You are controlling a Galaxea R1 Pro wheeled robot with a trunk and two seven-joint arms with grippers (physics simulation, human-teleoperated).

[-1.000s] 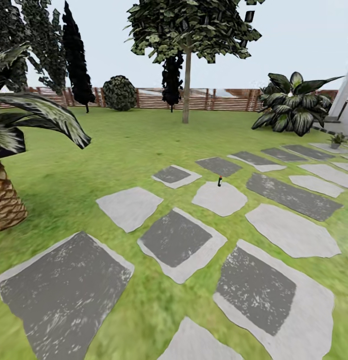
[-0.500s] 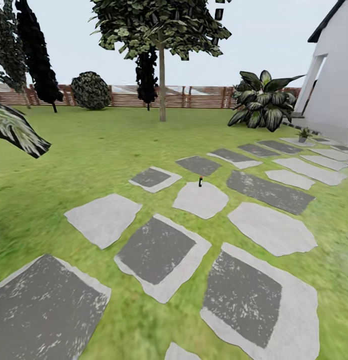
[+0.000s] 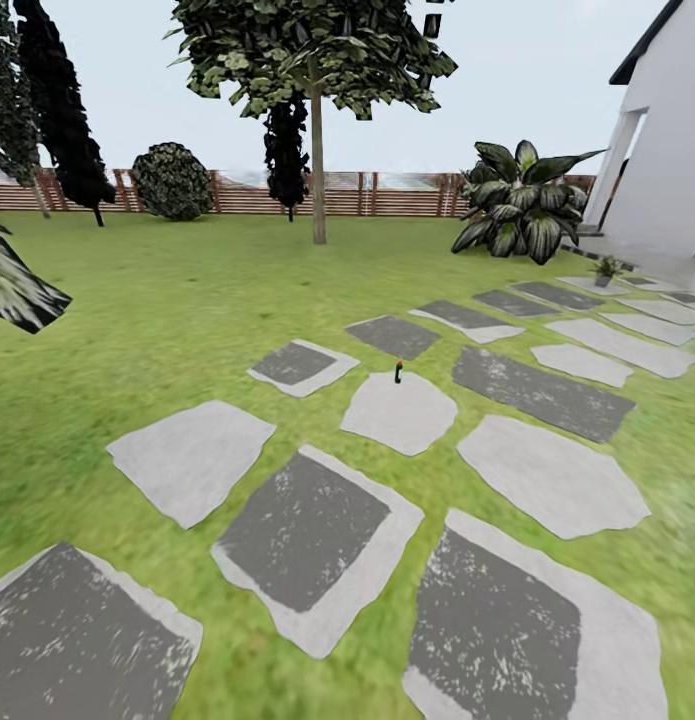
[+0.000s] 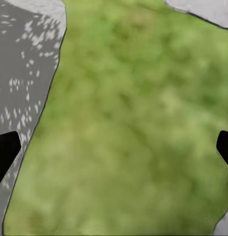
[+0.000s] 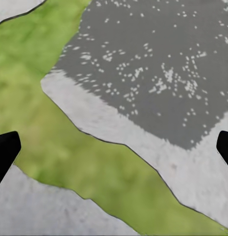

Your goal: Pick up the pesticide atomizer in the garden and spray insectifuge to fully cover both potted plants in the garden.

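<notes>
The pesticide atomizer, a small dark upright thing with a red top, stands at the far edge of a pale stepping stone near the middle of the head view, toward 12 o'clock from the robot. Over the last second the whole view has swung and crept forward: the palm trunk that sat at 9 o'clock has gone out of frame, only a frond remains at the left edge, and the white house has come in at 2 o'clock. By my reading the robot is still driving up, with the pick-up not yet begun

One potted plant sits small at 2 o'clock beside the far stones, near the big striped-leaf shrub. Beyond stand a tree and the slat fence. Nothing blocks the path; only lawn and flat stones lie between

The left gripper and right gripper both hang over the ground with jaws wide and nothing between them
</notes>
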